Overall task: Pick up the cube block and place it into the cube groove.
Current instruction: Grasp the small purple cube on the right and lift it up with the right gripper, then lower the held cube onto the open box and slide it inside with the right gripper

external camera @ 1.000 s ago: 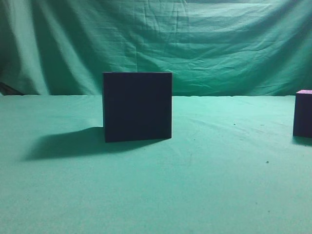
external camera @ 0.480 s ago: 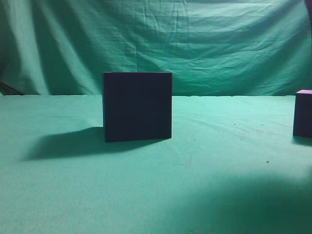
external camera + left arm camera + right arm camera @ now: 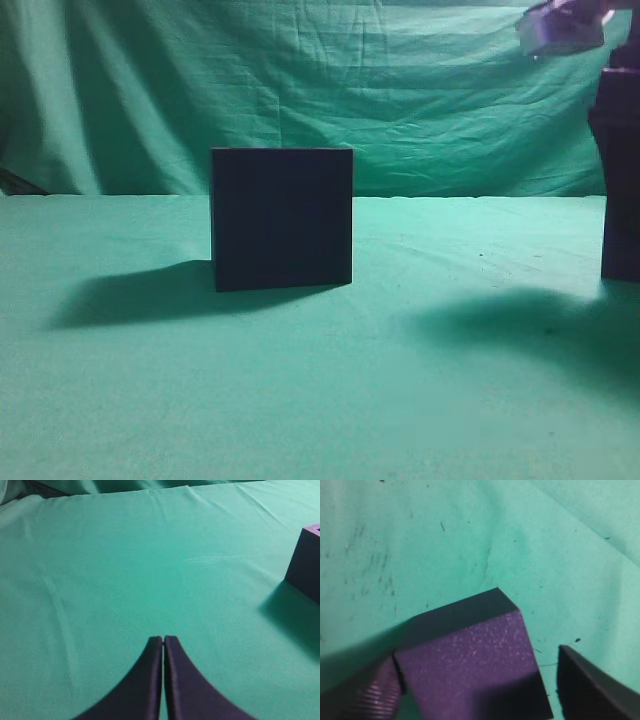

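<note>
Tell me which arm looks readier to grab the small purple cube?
The right: its open gripper already straddles the small purple cube. The left gripper is shut over bare green cloth.

No readable text, labels, brands, numbers or signs in any view. The large near-black matte box [image 3: 282,218] has plain faces, the small dark purple cube [image 3: 475,670] shows only a speckled top, and the green cloth desk [image 3: 300,390] carries no print.
</note>
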Tool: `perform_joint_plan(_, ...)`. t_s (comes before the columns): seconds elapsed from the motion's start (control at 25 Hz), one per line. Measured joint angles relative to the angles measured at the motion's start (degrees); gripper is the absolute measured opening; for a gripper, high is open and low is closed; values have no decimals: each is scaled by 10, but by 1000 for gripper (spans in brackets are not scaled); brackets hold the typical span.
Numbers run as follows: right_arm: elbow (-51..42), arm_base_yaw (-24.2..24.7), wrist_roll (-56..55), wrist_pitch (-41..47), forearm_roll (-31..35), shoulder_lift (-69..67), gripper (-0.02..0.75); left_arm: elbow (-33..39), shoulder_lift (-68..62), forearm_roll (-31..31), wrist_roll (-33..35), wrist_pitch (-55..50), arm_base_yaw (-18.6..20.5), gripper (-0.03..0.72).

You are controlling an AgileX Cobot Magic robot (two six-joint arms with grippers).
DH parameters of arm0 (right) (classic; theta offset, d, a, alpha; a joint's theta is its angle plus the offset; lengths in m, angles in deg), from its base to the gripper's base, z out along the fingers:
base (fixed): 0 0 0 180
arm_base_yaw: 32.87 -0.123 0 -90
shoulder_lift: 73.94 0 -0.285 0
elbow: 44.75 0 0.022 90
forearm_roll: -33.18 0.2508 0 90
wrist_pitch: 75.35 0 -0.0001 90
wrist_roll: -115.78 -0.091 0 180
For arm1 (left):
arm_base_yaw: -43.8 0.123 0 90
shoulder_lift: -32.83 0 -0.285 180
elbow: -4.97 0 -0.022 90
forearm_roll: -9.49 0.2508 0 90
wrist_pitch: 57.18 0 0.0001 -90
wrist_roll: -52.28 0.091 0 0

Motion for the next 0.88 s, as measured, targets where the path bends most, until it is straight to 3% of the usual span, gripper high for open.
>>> perform_joint_plan(0.16,1,0,0,0,-4,-10,449,0,0,0,0,0,0,0)
perform_joint_plan(0.2,2,-1,0,0,-4,-10,467,0,0,0,0,0,0,0)
perform_joint_plan(0.24,6,-1,-1,4,-4,-10,424,0,0,0,0,0,0,0)
perform_joint_plan(0.56,140,-8,-77,126,9,-10,426,0,0,0,0,0,0,0)
perform_joint_plan(0.72,231,-64,-144,195,16,-10,426,0,0,0,0,0,0,0)
perform_joint_plan(0.88,286,-148,-237,201,18,-10,426,0,0,0,0,0,0,0)
